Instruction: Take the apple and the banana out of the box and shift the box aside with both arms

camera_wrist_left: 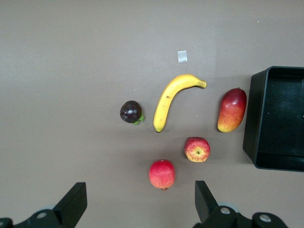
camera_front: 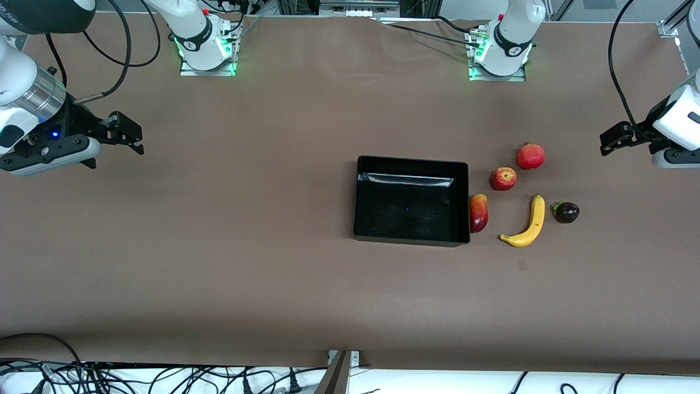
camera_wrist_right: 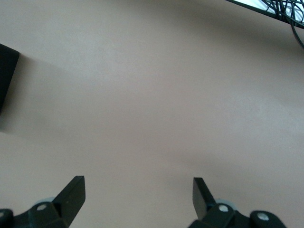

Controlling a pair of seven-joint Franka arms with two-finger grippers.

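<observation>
The black box sits on the brown table, empty. Beside it, toward the left arm's end, lie the mango touching its wall, the apple, the pomegranate, the banana and the dark purple fruit. My left gripper is open and empty, up in the air at the left arm's end of the table. The left wrist view shows its open gripper over the pomegranate, with the apple, banana, mango, purple fruit and box. My right gripper is open and empty over bare table.
The right wrist view shows its open gripper over bare table, with a corner of the box at its edge. A small tape mark lies nearer the front camera than the banana. Cables run along the table's front edge.
</observation>
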